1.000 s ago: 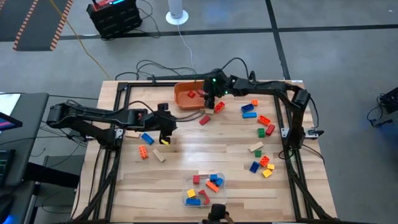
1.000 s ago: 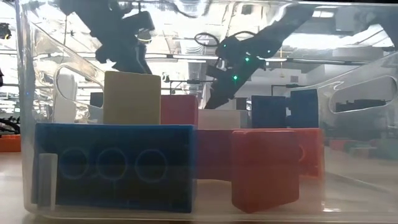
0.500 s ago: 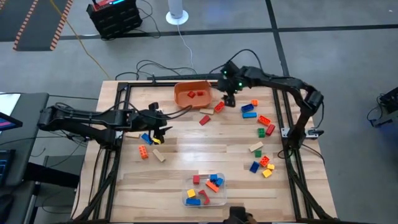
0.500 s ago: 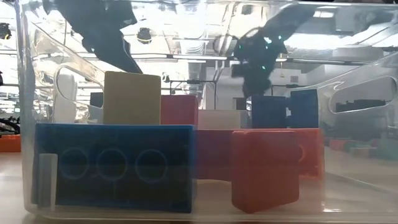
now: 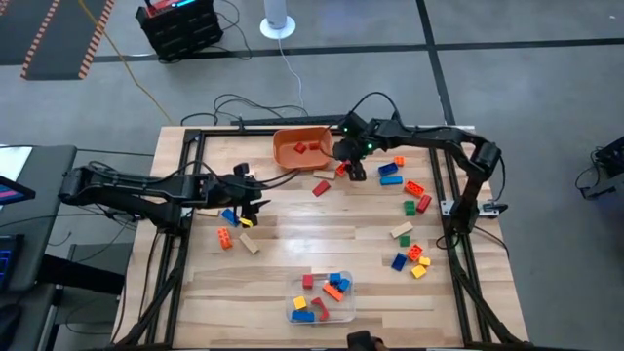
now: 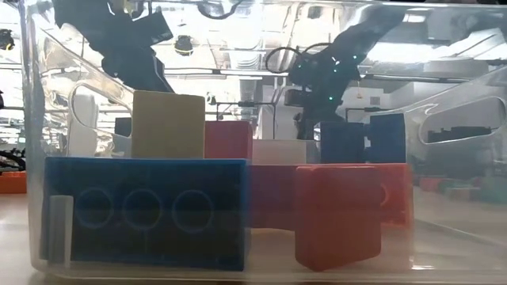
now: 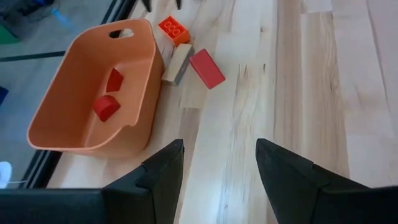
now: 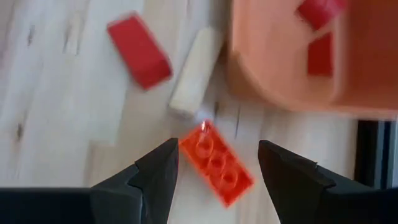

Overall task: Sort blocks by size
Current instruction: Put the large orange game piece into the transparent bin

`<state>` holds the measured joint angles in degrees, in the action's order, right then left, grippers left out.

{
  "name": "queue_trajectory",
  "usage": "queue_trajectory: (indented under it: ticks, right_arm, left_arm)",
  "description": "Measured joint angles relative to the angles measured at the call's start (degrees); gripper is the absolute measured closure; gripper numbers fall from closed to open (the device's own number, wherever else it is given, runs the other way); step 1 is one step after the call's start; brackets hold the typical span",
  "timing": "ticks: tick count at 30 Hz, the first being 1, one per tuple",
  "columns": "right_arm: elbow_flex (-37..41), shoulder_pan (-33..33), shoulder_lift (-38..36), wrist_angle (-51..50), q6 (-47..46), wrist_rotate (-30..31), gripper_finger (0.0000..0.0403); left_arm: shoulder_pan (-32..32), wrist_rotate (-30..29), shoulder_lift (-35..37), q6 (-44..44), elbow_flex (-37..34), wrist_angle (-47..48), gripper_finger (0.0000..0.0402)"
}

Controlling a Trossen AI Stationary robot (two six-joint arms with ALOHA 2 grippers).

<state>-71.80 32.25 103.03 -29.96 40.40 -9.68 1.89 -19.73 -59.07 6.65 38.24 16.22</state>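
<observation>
- Sorting looks partly done: two red blocks (image 7: pixel 107 99) lie in the orange bowl (image 5: pixel 301 148), several in the clear tub (image 5: pixel 320 297).
- Many blocks (image 5: pixel 409 195) lie scattered across the desk (image 5: pixel 322 239).
- Right tool (image 5: pixel 355 172), wide and empty, hovers over an orange block (image 8: pixel 216 163) beside the bowl.
- Left tool (image 5: pixel 250 205), wide and empty, waits at left.

Orange plastic bowl (image 5: pixel 301 148) at the far middle of the wooden table (image 5: pixel 322 249), two red blocks (image 7: pixel 108 96) inside. Just beside the bowl's near right corner: orange studded brick (image 8: pixel 217 163), tan bar block (image 8: pixel 195 72), red rectangular block (image 8: pixel 138 42). Clear plastic tub (image 5: pixel 320 296) well nearer than the bowl, at the front edge, blocks inside.
</observation>
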Motion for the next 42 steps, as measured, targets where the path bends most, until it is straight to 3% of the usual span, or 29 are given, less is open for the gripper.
queue_trajectory:
  ticks: [11,24,28,33,42]
  right_arm:
    - [0.03,2.03,6.70,-0.11,2.18,-1.78,0.0152]
    - [-0.01,2.25,8.87,-1.27,1.09,0.68,0.0153]
    - [-0.01,2.23,8.87,-2.30,0.10,2.11,0.0179]
    - [-0.01,2.22,8.66,-2.40,-2.76,2.26,0.0244]
    - [0.01,0.48,0.09,-11.06,-5.71,3.45,0.0246]
  left_arm:
    - [-0.02,0.44,0.00,0.54,0.00,0.79,0.0207]
    - [-0.02,0.51,-0.02,0.58,0.00,1.31,0.0207]
    - [-0.02,0.51,-0.02,1.23,0.00,1.30,0.0207]
    - [-0.02,0.51,-0.02,1.23,0.00,1.28,0.0207]
    - [-0.02,0.52,-0.02,2.20,0.00,1.21,0.0207]
